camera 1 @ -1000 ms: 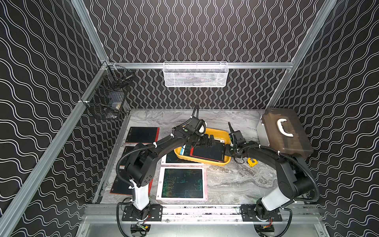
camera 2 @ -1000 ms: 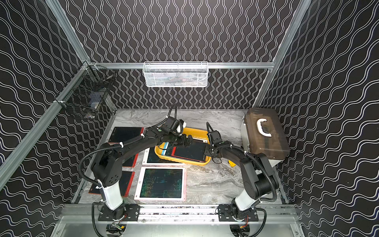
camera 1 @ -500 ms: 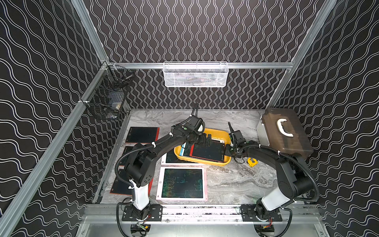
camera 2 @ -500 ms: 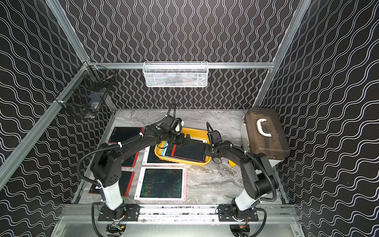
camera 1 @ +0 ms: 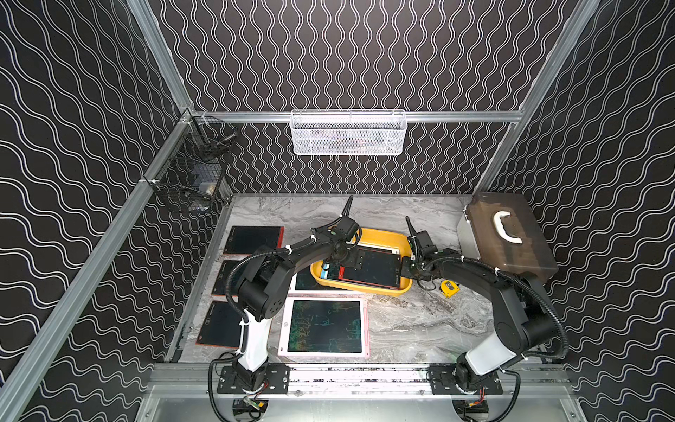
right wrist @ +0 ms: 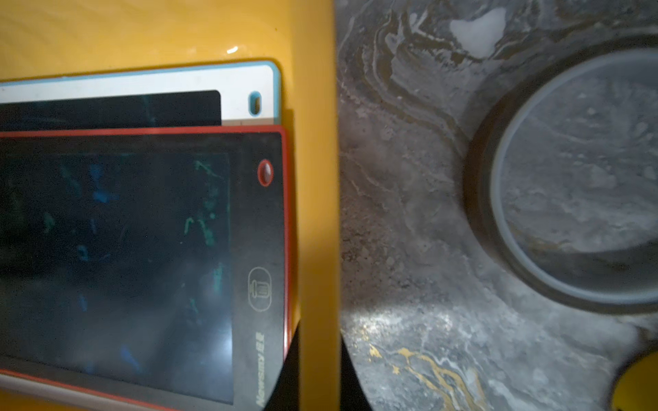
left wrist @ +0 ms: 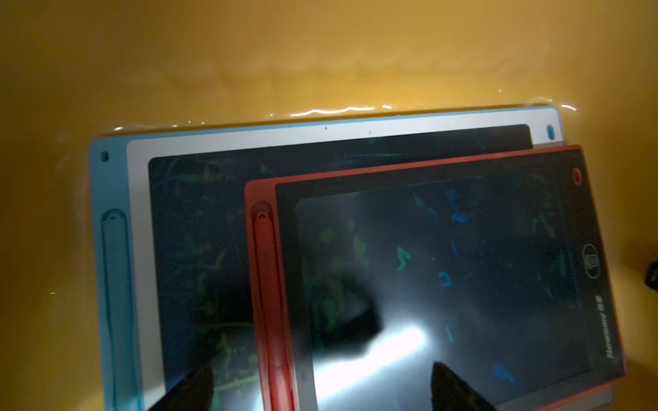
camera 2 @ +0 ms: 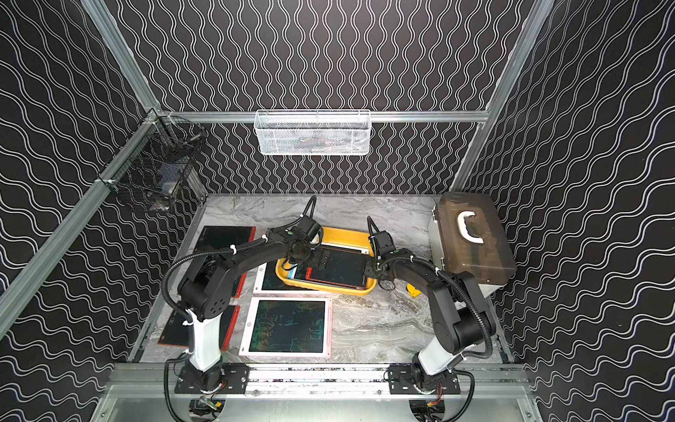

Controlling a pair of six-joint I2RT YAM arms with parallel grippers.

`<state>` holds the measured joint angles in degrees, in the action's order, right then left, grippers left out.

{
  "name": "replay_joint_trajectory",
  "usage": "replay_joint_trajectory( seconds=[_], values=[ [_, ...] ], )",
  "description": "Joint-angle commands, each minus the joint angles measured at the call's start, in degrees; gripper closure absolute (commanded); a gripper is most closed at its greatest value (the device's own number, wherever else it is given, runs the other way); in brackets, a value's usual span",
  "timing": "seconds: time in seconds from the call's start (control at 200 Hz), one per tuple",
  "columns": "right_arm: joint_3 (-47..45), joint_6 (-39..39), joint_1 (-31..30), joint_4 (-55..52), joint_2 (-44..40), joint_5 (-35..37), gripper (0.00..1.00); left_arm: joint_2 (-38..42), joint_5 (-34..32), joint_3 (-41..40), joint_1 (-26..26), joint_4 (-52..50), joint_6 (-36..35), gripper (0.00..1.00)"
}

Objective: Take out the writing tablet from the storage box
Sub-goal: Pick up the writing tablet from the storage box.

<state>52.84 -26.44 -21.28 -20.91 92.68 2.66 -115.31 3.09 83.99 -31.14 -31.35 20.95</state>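
Right, both arms are in at the storage box point(camera 1: 361, 290), the yellow tray sitting mid-counter point(camera 1: 412, 329). The red-framed writing tablet point(camera 1: 372, 272) lies flat inside it, screen up, on top of the stack. Underneath sits a blue-edged tablet point(left wrist: 199, 231), poking out along one long side and one end.

Over to the left gripper point(left wrist: 320, 391): jaws spread wide, hanging over the stack. In its wrist view one dark fingertip point(left wrist: 192, 388) is above the blue-edged tablet's screen, the other above the red-framed one's. Whether either tip touches the glass, I cannot tell.

Now the right gripper point(right wrist: 318, 384): it's at the tray's end nearest the grey case point(camera 1: 507, 234). Its jaws are clamped on the yellow rim, one finger point(right wrist: 288, 373) inside the wall, one outside on the counter side. The red-framed tablet's corner sits just beside that inner finger.

Around the tray, a pink-framed tablet point(camera 1: 323, 326) lies on the counter towards the arm bases. Red-edged tablets point(camera 1: 254, 239) line the counter's left side. A yellow tape measure point(camera 1: 449, 288) rests near the right arm, and a grey ring point(right wrist: 569, 178) lies on the marble beside the tray. A white mesh basket point(camera 1: 349, 133) hangs on the back rail.
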Motion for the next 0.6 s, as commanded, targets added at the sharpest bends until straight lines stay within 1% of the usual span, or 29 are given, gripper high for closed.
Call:
replay_joint_trajectory(
  seconds=[0.0, 0.11, 0.18, 0.265, 0.49, 0.595],
  values=[
    [0.16, 0.64, 0.01, -0.1, 0.31, 0.16, 0.91, -1.75, 2.22, -0.11, 0.1, 0.43, 0.69, 0.01],
    [0.14, 0.68, 0.01, 0.27, 0.95, -0.26, 0.93, -3.13, 6.26, -0.38, -0.03, 1.29, 2.06, 0.01],
    [0.27, 0.62, -0.04, 0.57, 1.61, -0.74, 0.94, -3.78, 10.31, -0.4, -0.06, 1.73, 2.64, 0.05],
    [0.52, 0.49, -0.08, 0.92, 2.45, -1.47, 0.94, -3.57, 14.79, -0.49, 0.01, 2.62, 3.72, 0.07],
    [0.73, 0.18, -0.08, 1.56, 3.57, -1.86, 0.95, 1.59, 24.02, 0.75, 0.03, 4.27, 6.34, 0.11],
    [0.92, 0.0, -0.12, 1.69, 3.93, -1.73, 0.95, 4.38, 26.81, 1.57, 0.08, 5.62, 7.4, 0.12]
  ],
)
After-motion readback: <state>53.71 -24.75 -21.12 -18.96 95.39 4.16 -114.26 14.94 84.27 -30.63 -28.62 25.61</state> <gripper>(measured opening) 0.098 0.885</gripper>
